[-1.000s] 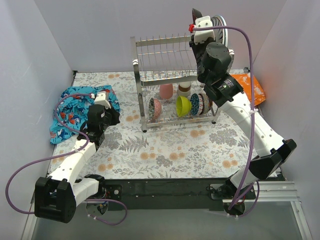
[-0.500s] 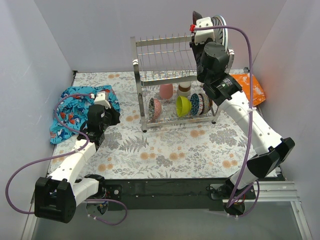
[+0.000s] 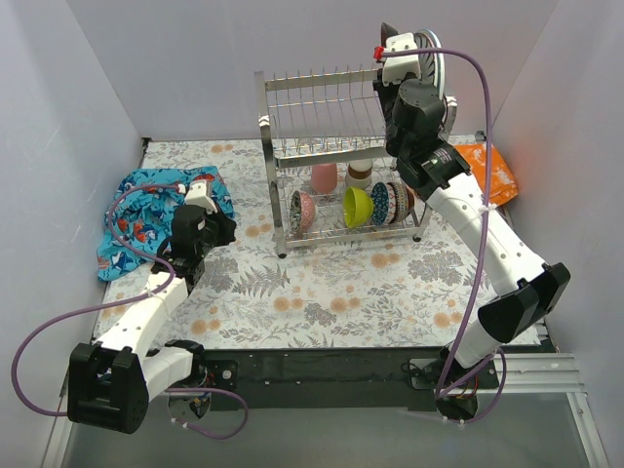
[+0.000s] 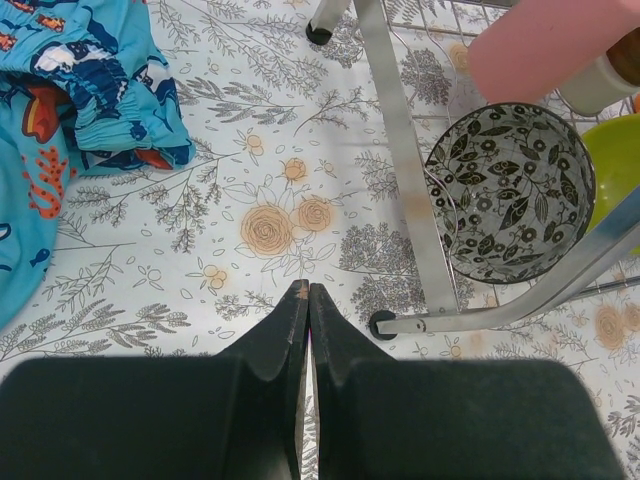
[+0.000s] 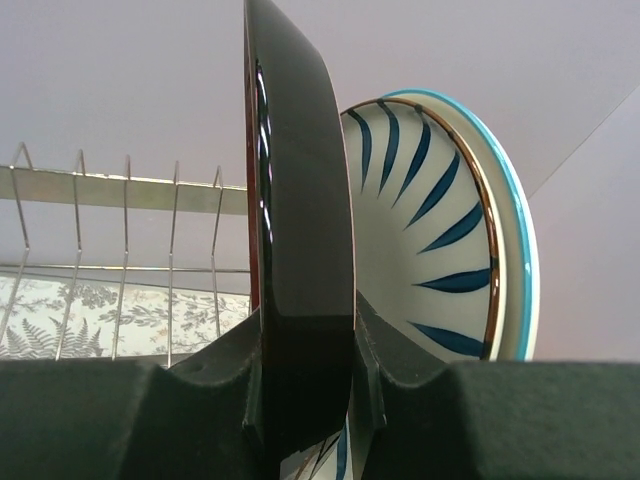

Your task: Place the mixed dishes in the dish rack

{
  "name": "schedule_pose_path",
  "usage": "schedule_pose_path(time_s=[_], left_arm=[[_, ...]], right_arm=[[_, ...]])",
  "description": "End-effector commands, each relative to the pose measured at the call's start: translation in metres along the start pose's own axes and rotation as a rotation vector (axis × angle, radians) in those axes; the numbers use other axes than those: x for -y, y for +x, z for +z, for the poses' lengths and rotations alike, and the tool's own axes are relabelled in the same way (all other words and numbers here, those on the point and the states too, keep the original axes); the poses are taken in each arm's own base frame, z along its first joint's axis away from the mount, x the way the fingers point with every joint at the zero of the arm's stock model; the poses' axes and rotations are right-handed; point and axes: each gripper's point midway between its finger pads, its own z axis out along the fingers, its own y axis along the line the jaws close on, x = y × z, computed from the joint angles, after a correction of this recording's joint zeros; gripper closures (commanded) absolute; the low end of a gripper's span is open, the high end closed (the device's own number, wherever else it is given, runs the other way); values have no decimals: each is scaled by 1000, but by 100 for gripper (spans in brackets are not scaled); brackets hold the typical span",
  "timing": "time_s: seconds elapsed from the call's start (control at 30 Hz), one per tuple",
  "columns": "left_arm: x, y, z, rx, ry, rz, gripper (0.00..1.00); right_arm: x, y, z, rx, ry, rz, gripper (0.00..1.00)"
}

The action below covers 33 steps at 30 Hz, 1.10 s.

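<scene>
The right gripper [image 5: 308, 335] is seen clamped on the black plate [image 5: 300, 180], which is held upright and edge-on between the two fingers. In the top view this plate is found at the upper right of the frame, raised above the right end of the dish rack [image 3: 317, 109]. The step in hand is judged to be the placing of this plate in the slotted upper shelf. Just behind it, a white striped plate [image 5: 440, 230] with dark blue rays and a brown rim is standing; whether the two plates touch cannot be told. For the next move, the black plate should be lined up with a free slot to the left of the striped plate and lowered straight, so that neither the wires nor the neighbour are struck, and only then the fingers should be released. The plate looks glossy, thick at the rim and rigid. On the lower shelf, at the centre of the top view, a lime bowl [image 3: 357, 206] and a pink cup [image 3: 324, 177] are stored. The left gripper [image 4: 305, 305] is pressed together and empty, low over the table beside the blue cloth [image 3: 156, 210].
</scene>
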Motion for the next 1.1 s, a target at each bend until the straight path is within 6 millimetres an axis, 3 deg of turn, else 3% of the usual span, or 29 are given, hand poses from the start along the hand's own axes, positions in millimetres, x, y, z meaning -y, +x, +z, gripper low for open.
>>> schedule_pose_path(time_s=[0.0, 0.23, 0.27, 0.53, 1.07], left_arm=[[3, -3, -1, 18, 20, 2, 100], [2, 1, -2, 9, 22, 3, 100], [2, 3, -1, 5, 25, 3, 100], [7, 9, 2, -12, 55, -8, 100], [13, 19, 2, -38, 109, -13, 85]], right_arm=[[40, -43, -1, 125, 95, 76, 99], [28, -36, 5, 99, 23, 61, 99], [27, -27, 6, 66, 12, 44, 99], [34, -9, 13, -43, 26, 110, 99], [47, 1, 9, -74, 36, 93, 99]])
